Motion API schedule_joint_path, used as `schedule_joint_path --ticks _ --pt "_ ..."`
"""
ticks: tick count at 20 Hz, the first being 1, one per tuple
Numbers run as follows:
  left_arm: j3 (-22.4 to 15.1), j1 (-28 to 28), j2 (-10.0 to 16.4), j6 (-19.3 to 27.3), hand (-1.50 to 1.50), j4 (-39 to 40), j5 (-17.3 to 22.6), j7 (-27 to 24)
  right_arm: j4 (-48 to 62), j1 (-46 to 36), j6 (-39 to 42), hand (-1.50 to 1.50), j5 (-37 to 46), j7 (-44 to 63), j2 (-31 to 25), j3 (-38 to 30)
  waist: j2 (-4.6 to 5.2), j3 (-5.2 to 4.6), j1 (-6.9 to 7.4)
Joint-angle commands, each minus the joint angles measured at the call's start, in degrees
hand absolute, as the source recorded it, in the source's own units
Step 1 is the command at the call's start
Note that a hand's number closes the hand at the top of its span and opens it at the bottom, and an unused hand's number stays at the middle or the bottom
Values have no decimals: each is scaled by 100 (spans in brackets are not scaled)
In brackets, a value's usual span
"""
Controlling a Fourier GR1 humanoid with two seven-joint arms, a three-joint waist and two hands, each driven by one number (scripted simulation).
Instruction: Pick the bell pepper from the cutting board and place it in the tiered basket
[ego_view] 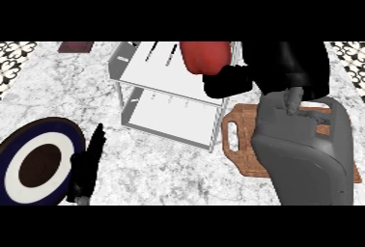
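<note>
A red bell pepper [205,56] hangs at the top of the head view, held by my right hand [271,67], whose black fingers curl round its right and lower side. The pepper is over the right edge of the white tiered basket [167,108], above its upper shelf. The wooden cutting board [239,144] lies right of the basket, mostly hidden under my right forearm, and nothing shows on its bare part. My left hand [87,164] rests edge-on at the lower left with straight fingers.
A dark blue and white plate [21,159] with a brown centre lies at the lower left, touching my left hand. A dark brown object [76,46] sits at the far top left. Patterned tiles line both top corners of the marble counter.
</note>
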Motion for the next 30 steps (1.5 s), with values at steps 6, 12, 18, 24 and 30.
schedule_joint_path --ticks 6,12,18,24,30 --pt "56 172 30 -102 0 -333 -69 113 1963 -41 -1576 150 227 -322 22 585 9 2 50" --pt "130 151 -162 -243 0 171 -69 -209 3063 -152 -2394 150 103 -767 23 461 19 1 24" --pt "35 226 -10 -289 0 -273 -187 11 3424 28 -3521 -150 -1268 -903 23 154 33 8 147" --pt "306 93 74 -447 0 -104 -41 -84 3700 -220 -4483 -150 -2434 -1402 22 182 33 4 137" --pt "148 197 -3 -366 0 -438 -157 284 3292 -174 -5413 -150 -2743 -1878 23 -4 -3 7 33"
